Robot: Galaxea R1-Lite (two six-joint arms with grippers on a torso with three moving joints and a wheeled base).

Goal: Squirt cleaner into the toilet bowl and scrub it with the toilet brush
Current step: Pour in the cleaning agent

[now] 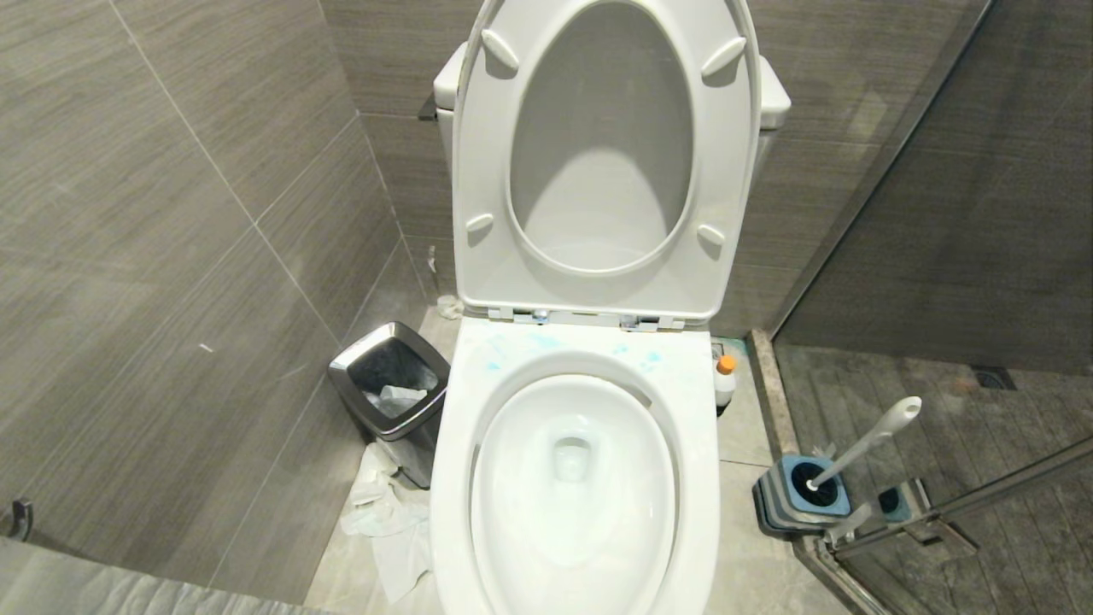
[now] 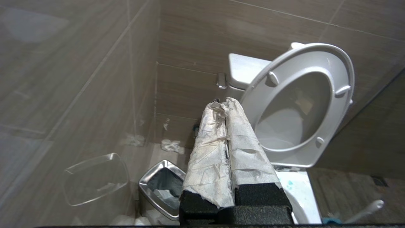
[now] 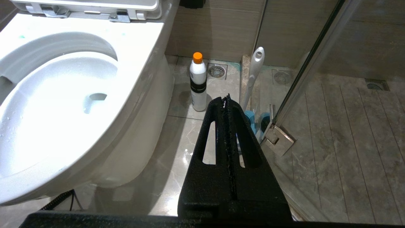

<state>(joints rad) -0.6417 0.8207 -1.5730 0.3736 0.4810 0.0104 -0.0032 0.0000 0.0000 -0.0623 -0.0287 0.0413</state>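
**Porcelain waiting, both grippers pressed together and carrying nothing**

White glazed ceramic is filling the head view: the toilet bowl (image 1: 574, 478) is standing open with its seat and lid tipped up against the cistern, and faint blue smears are showing on the flat back of the rim near the hinges. No blue liquid is showing down in the bowl itself, so squirting is probably the step at hand.

The cleaner (image 3: 198, 81) is standing upright on the floor tiles just beside the bowl on the robot's right, its long axis vertical and its orange cap on top. The toilet brush (image 1: 864, 444) is sitting in its blue and grey holder further right, by the glass shower door, with its handle leaning up and away to the right.

The right gripper (image 3: 225, 98) is hanging low over the floor with its fingers pressed together on nothing; the bottle is lying just ahead of its tips, with the brush handle just beyond to the side. The left gripper (image 2: 221, 104), its fingers wrapped in white tape, is likewise closed and empty, pointing toward the wall corner above the waste bin (image 1: 393, 389), well apart from the bottle. So the right arm is looking the nearer one, needing to spread its fingers before a sideways grasp of the upright bottle.

A dark band is circling the bottle's middle, but no writing on it is legible.
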